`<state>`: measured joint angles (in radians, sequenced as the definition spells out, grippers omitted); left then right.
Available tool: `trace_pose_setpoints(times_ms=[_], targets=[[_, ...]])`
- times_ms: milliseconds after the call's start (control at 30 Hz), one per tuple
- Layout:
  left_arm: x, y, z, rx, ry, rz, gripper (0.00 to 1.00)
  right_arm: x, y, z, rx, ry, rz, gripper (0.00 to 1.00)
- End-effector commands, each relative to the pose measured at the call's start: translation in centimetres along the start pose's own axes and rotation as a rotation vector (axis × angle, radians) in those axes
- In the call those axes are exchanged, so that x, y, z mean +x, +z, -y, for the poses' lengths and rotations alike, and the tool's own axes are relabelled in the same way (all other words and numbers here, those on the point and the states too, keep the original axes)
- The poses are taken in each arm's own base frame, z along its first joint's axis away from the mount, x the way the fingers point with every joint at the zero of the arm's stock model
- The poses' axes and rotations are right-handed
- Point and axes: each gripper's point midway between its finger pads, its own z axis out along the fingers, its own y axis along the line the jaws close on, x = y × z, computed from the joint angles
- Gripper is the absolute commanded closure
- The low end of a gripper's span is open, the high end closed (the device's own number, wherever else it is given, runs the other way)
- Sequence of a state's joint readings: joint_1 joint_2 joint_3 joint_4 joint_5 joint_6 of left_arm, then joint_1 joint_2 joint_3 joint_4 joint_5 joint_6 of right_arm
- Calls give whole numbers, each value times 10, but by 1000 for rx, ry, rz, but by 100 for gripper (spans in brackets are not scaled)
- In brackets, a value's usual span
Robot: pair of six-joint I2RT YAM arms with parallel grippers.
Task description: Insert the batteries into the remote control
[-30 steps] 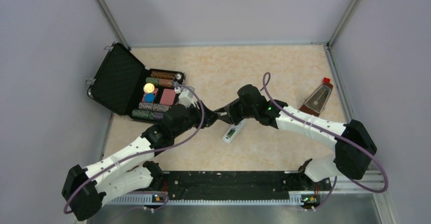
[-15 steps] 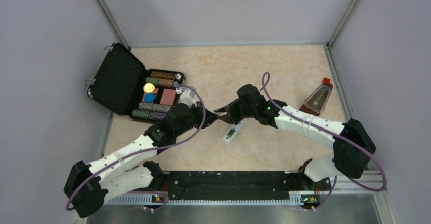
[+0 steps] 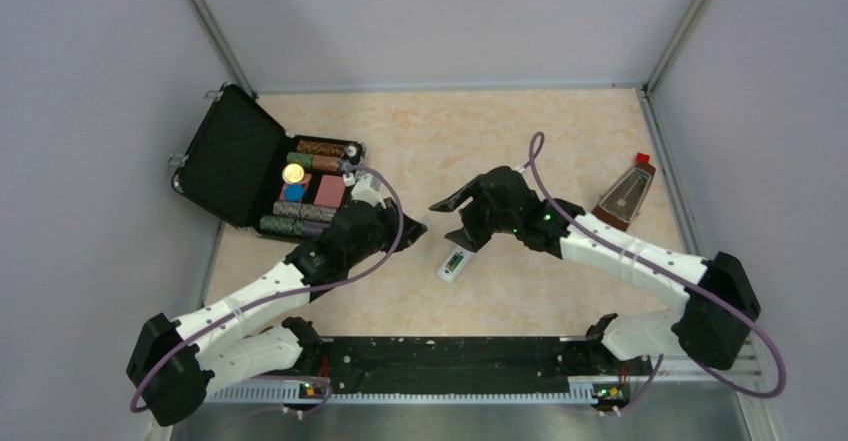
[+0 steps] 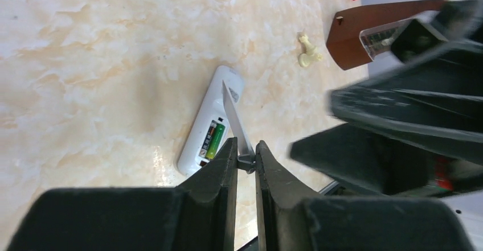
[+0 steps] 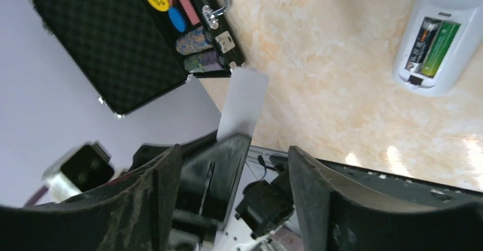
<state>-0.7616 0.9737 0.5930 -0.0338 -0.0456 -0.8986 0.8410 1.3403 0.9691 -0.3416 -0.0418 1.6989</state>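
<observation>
The white remote control [image 3: 455,261] lies on the table with its back open, between the two grippers. A green battery [image 4: 217,140] and a darker battery [image 4: 207,139] sit side by side in its compartment; they also show in the right wrist view [image 5: 439,41]. My left gripper [image 4: 246,157] is shut on the end of the loose white cover piece [image 4: 235,119], holding it above the remote. My right gripper [image 3: 452,219] is open and empty, just right of the left gripper's tips and above the remote's far end. The cover piece [image 5: 244,102] shows between its fingers.
An open black case [image 3: 230,166] with coloured chip rolls stands at the back left. A brown metronome [image 3: 622,197] stands at the right. A small cream piece [image 4: 307,55] lies beyond the remote. A black rail [image 3: 450,361] runs along the near edge.
My right gripper has opened wider beside the left gripper's tips and stands partly open. My left gripper has hardly moved and keeps the cover piece.
</observation>
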Motion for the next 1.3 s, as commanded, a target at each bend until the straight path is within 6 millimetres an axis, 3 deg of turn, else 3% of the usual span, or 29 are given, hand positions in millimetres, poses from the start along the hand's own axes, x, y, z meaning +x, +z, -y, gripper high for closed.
trace_pose_setpoints(times_ms=[0, 200, 367, 500, 700, 1267], targets=[[-15, -6, 6, -16, -26, 44, 100, -30, -38, 5, -57, -169, 144, 38], [-14, -14, 2, -40, -58, 46, 100, -58, -46, 67, 125, -551, 219, 57], [-16, -20, -1, -51, -73, 59, 100, -55, -32, 105, 278, -806, 118, 67], [-18, -23, -2, -54, -82, 74, 100, -49, -18, 128, 337, -869, 78, 67], [-15, -23, -7, -72, -113, 71, 100, -30, 8, 142, 353, -899, 17, 69], [-15, -28, -14, -108, -154, 78, 100, -7, 57, 128, 344, -847, -14, 76]])
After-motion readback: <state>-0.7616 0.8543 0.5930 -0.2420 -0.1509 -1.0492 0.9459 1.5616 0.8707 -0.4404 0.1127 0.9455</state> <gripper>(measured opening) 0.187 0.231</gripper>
